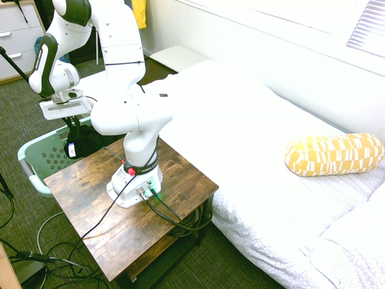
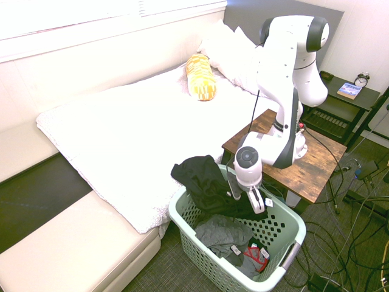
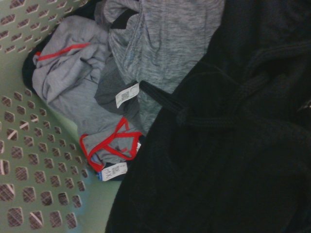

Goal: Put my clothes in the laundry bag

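- The end effector (image 1: 73, 123) is closed narrow, and it holds the black garment (image 2: 209, 185) between its fingers. It points down above the laundry basket (image 2: 203, 258).
- The black garment is partly inside the basket; another part lies over the rim, at the side near the bed (image 2: 121, 128). One small white tag (image 1: 71, 150) shows on it, and in the wrist view also a thick dark drawcord (image 3: 209, 121).
- Inside the mint-green basket, beside the black garment, there is a grey garment (image 2: 222, 231), and next to it a lighter grey garment with red trim (image 3: 73, 73). White labels show among these clothes.
- The basket has holes in its walls and stands on the floor (image 1: 21, 120), near the wooden counter (image 2: 313, 176) which carries the arm.
- The bed has a white patterned cover. On it are a yellow-and-white bolster (image 2: 200, 79) and pale pillows (image 2: 225, 52).
- Beyond the counter, a black side table (image 2: 340, 100) carries an alarm clock (image 2: 361, 79) and a book (image 2: 349, 90).
- Farther away are a yellow cloth (image 1: 139, 13), hanging, and white drawers (image 1: 18, 36).
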You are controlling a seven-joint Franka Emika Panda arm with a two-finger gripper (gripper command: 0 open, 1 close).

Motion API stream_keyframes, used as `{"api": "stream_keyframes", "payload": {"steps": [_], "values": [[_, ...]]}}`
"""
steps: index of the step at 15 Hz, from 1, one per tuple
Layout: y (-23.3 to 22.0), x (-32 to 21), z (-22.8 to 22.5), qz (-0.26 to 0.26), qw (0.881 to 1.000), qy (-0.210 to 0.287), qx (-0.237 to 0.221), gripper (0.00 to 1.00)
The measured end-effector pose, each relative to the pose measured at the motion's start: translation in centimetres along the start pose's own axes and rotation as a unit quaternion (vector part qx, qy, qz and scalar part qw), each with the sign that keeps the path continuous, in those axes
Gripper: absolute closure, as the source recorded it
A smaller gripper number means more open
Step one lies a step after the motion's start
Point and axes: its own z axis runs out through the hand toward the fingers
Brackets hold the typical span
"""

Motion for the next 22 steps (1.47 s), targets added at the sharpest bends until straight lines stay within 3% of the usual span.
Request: {"api": "stream_keyframes", "payload": {"steps": [10,14,17,22], "values": [[0.1,0.7,0.0,-0.006,1.000,-0.014,-0.003,0.00],[1.8,4.9,-2.0,0.027,1.000,-0.004,0.009,0.00],[7.0,14.3,-4.6,0.092,0.996,0.002,0.021,0.00],[22.6,28.9,-7.4,0.201,0.978,-0.002,0.059,0.00]]}}
